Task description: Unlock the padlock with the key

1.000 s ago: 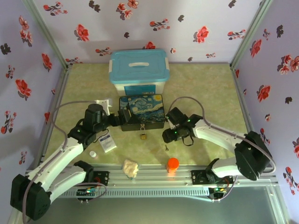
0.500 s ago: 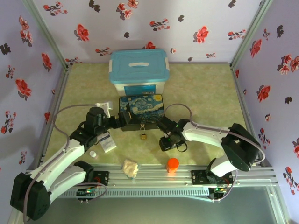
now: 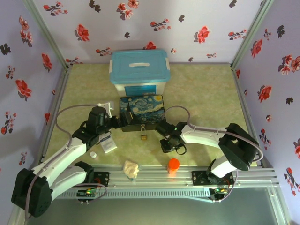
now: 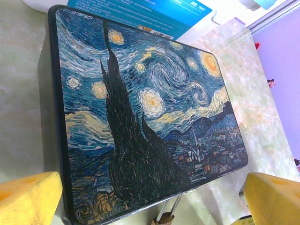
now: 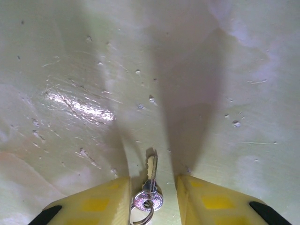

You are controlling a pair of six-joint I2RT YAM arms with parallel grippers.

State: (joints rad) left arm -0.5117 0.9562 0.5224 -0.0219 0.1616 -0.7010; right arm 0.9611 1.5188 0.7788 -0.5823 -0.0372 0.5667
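The padlock (image 3: 144,136) lies on the table just in front of the painted starry-night box (image 3: 142,110). In the left wrist view its grey shackle and brass top (image 4: 165,213) poke out under the box (image 4: 140,108) edge. My left gripper (image 4: 151,199) is open, with yellow fingers (image 4: 28,197) wide apart over the box's near corner; from above it (image 3: 123,123) sits at the box's front left. The small key (image 5: 150,180), with a ring through its head, lies flat on the table. My right gripper (image 5: 152,199) is open and straddles it without touching; from above it (image 3: 167,144) points down, right of the padlock.
A blue-lidded plastic container (image 3: 138,70) stands behind the box. An orange-capped bottle (image 3: 173,165) and a crumpled beige wad (image 3: 131,168) sit by the front rail. A white bottle cap (image 3: 93,154) and a small card (image 3: 108,143) lie under the left arm.
My right gripper has swung left and toward the front, coming down over the key so its fingers straddle it. The left arm shifted only slightly beside the box.
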